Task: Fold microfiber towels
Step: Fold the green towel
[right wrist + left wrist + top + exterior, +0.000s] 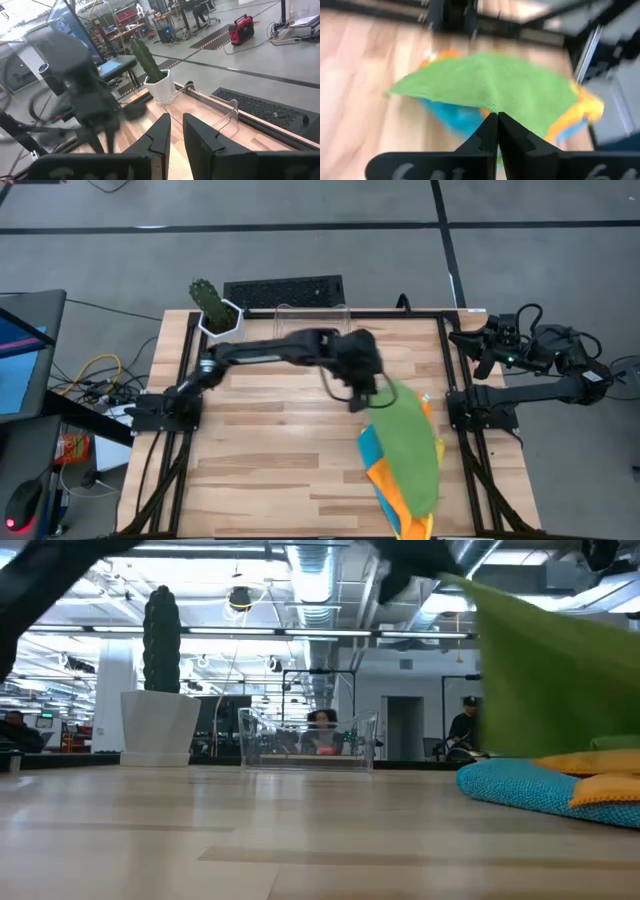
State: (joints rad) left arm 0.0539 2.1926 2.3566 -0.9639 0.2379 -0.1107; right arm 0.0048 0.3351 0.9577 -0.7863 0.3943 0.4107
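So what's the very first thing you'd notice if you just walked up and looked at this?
The bright green towel, pinched at one edge by the left gripper and lifted over the table's right side. It hangs above a messy pile where a blue towel and an orange towel peek out. Next you'd spot the tall cactus in a white pot at the table's far left corner, with a clear plastic bin beside it.
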